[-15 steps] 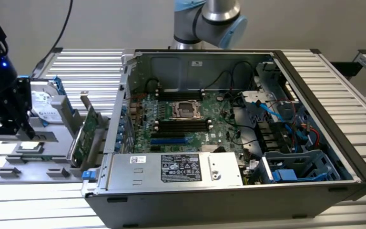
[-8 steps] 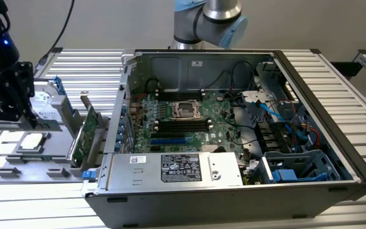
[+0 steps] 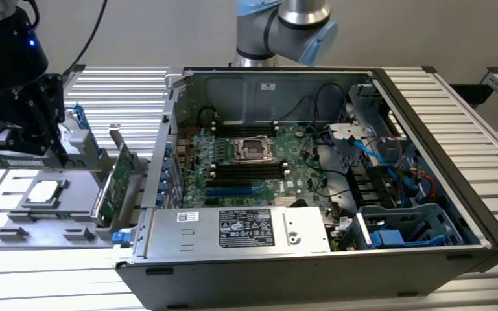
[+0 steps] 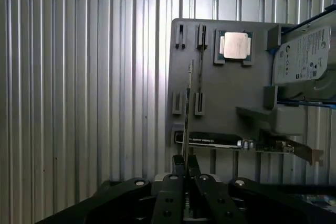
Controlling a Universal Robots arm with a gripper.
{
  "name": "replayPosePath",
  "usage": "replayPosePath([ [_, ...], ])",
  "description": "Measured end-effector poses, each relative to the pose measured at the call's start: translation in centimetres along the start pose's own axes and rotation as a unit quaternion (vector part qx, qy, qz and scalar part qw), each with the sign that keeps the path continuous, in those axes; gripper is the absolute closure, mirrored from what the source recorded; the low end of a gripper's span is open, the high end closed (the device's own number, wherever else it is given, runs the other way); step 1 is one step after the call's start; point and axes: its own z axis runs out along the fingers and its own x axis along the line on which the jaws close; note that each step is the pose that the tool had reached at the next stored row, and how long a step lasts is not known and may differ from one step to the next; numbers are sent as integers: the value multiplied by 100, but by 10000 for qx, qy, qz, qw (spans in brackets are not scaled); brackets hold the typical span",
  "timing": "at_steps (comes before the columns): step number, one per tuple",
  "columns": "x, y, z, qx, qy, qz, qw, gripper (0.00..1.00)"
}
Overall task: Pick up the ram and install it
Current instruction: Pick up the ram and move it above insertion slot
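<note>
grey tray (image 4: 231, 98) | ram (image 4: 187, 109) edge-on, pinched in tool (image 4: 186, 163) | hdd (image 4: 302, 59) label txt unreadable

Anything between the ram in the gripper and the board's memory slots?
Yes. The gripper is shut on the ram over the grey fixture. The upright expansion card and the case's side wall stand between it and the memory slots. The slots themselves look uncovered.

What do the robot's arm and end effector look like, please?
The arm has silver-grey round segments with light blue joint caps. The wrist housing is black with a small blue light and a black cable. The end effector is black, with bolted linkage bars narrowing to two slim fingers.
</note>
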Motion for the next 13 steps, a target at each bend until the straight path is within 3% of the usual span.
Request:
replayPosePath([
  [13, -26, -370, -152, 0, 1, -12, 10000, 86],
])
